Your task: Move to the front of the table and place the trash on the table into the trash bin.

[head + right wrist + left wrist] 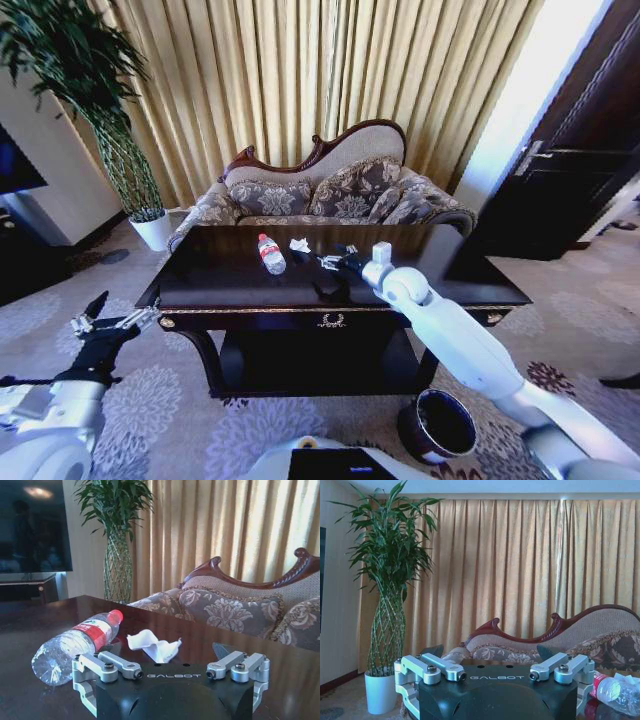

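Observation:
The dark glossy table stands right in front of me. On it a clear bottle with a red-white label lies on its side, and crumpled white paper sits just to its right. My right gripper hovers low over the tabletop, open, a little right of the paper. In the right wrist view the bottle and the paper lie just beyond the open right gripper, which holds nothing. My left gripper hangs open off the table's left end. The dark round trash bin stands on the carpet at the table's front right.
A patterned sofa stands close behind the table, with curtains beyond it. A tall plant in a white pot is at the back left. A dark door is at the right. From the left wrist the bottle's base end shows.

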